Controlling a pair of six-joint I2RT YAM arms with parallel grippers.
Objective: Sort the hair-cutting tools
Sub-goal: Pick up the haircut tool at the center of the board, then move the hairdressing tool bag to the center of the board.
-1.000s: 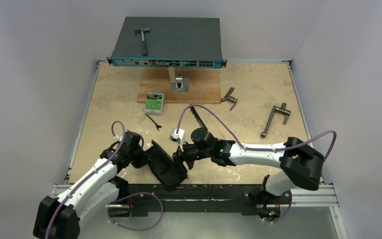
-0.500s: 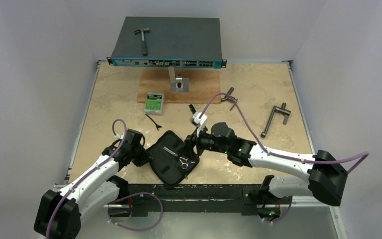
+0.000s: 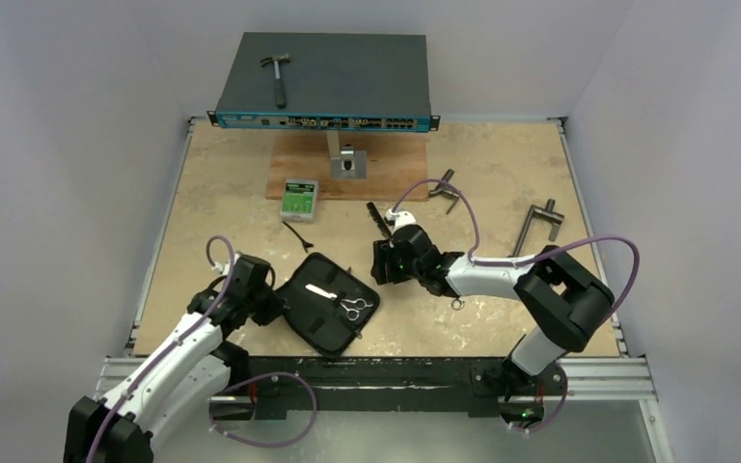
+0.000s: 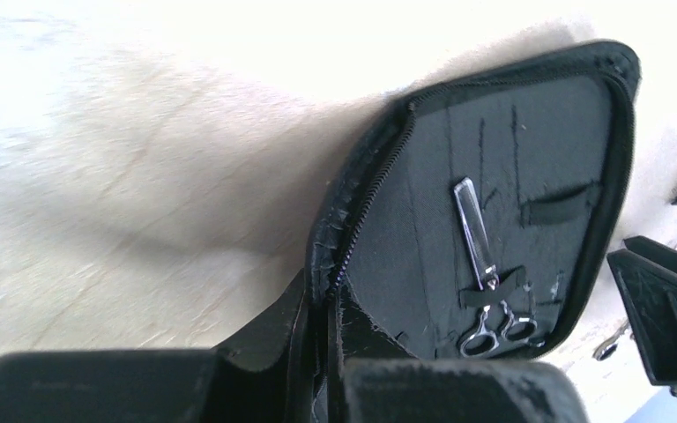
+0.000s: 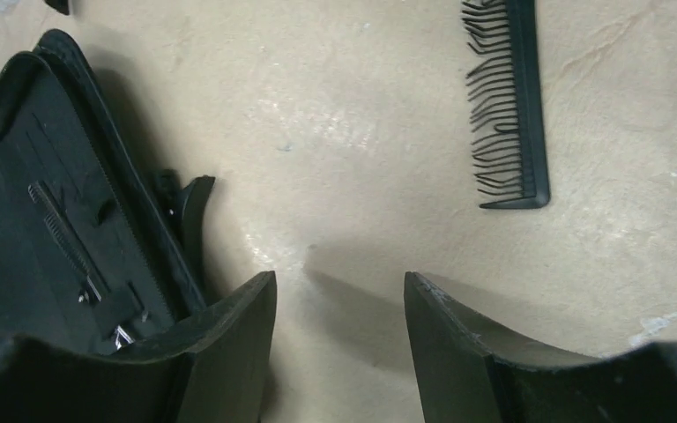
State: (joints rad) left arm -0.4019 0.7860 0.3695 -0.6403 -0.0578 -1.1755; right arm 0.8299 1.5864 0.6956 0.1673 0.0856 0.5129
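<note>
**Sorting partly done**

Scissors (image 4: 492, 330) were found strapped in the open case (image 3: 318, 325), its edge clamped by the left gripper (image 3: 275, 307). The comb (image 5: 511, 106) and a hair clip (image 3: 299, 236) were left on the table (image 3: 232, 193), the right gripper (image 5: 339, 286) spread empty near the comb.

Glare bleaches the table (image 4: 141, 53) in the left wrist view.

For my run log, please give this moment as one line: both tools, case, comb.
left tool: shut on zip case edge | case: open, scissors inside | right tool: open, empty | comb: on table, untouched
</note>
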